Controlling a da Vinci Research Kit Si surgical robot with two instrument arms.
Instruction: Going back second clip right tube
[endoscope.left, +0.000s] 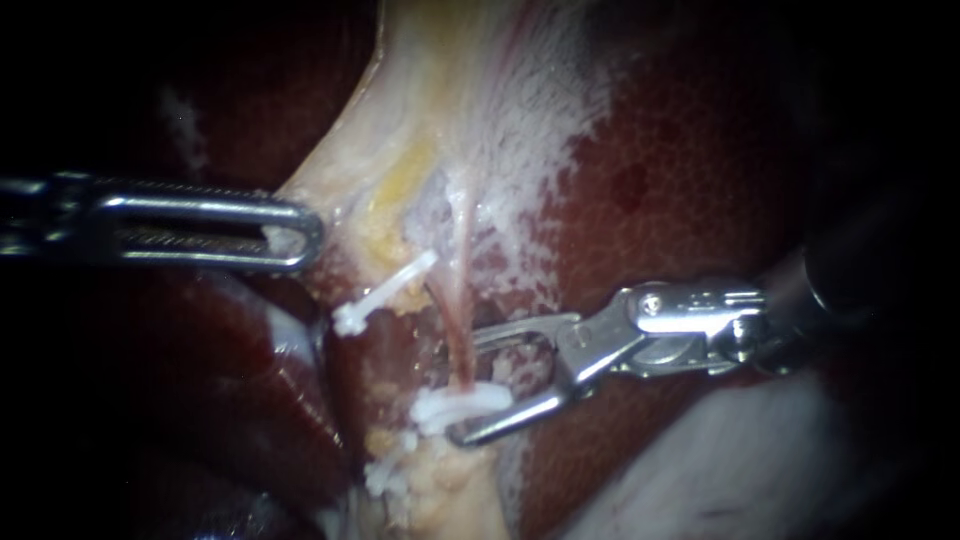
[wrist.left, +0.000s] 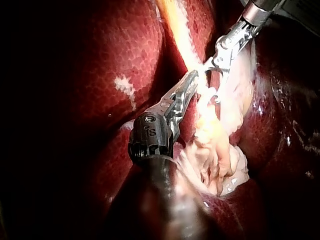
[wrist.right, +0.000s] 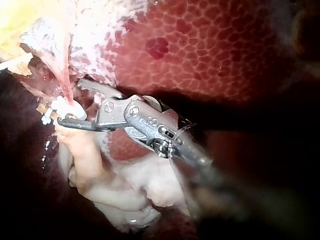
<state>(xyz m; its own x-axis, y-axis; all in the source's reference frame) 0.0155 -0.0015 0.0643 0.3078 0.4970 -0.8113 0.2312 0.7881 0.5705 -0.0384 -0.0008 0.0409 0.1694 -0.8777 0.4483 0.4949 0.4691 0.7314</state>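
The liver (endoscope.left: 700, 200) fills most of my endoscope view, dark red and mottled, with a white film spreading over it near the middle. Down the centre hangs a sheet of pale tissue (endoscope.left: 440, 100), yellowish in places, narrowing toward the lower part of the view.

My left instrument (endoscope.left: 295, 237) comes in level from the left. Its claw is clamped on the edge of the pale tissue, and a bit of that tissue shows through the slot at the tip. The left wrist view shows the same hold (wrist.left: 192, 80), with the liver (wrist.left: 100, 75) beside the shaft.

My right instrument (endoscope.left: 467, 386) comes in from the right. Its claw stands apart, a clear gap between the two halves, and grips nothing. From its own wrist camera (wrist.right: 70, 102) the gap shows as well, over the speckled liver (wrist.right: 210, 45).

The right tube (endoscope.left: 458, 320) is a thin pink strand running down out of the pale tissue and across the mouth of the open claw. A white clip (endoscope.left: 460, 405) sits across it, just beside the lower half of the claw; the right wrist view shows this clip (wrist.right: 62, 107) at the claw's tip, with the tube (wrist.right: 65, 85) rising from it.

A slanted clip (endoscope.left: 385, 295) lies further left, and a lowest clip (endoscope.left: 390, 475) sits below in crumbly yellow tissue.
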